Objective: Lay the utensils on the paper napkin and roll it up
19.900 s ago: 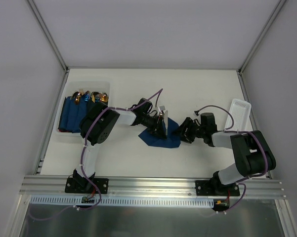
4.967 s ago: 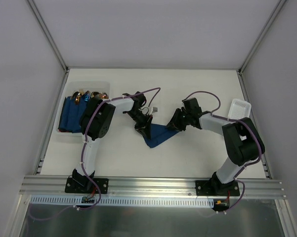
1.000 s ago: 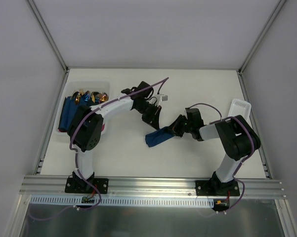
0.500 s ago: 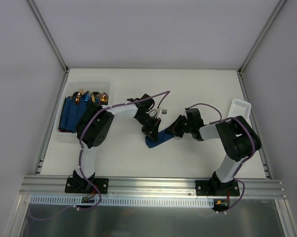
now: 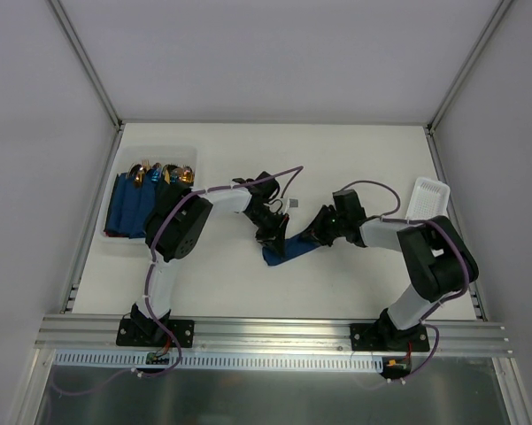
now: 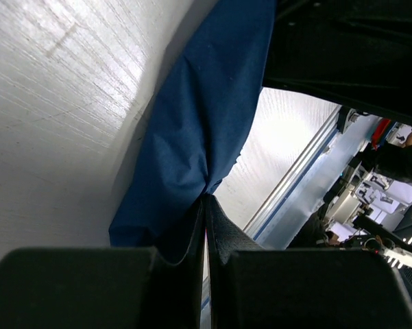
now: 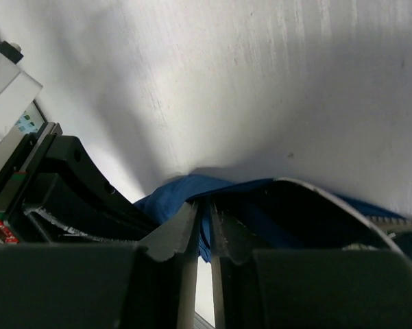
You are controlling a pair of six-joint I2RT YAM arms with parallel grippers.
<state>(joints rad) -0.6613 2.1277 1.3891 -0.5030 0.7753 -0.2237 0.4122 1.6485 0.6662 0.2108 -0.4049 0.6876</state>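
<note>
Left claw (image 6: 206, 203): pinched together on a fold of the paper napkin (image 6: 192, 123) at the low centre of its wrist view, blue paper fanning up from the tips toward the top edge. Right claw (image 7: 203, 209): likewise clamped on a bunched blue edge at the lower centre of its own view. From above, both meeting mid-frame over the counter (image 5: 363, 159), napkin drawn into a narrow crumpled strip between and just below them. Utensils: none to be seen; perhaps wrapped inside the fold, cannot tell. Judged past the midpoint: folded over, not yet a tidy roll, with tightening and setting down left to do. Farther off, upper left, a bin (image 5: 159, 152) of blue bundles; far right, a white tray (image 5: 425, 199).
</note>
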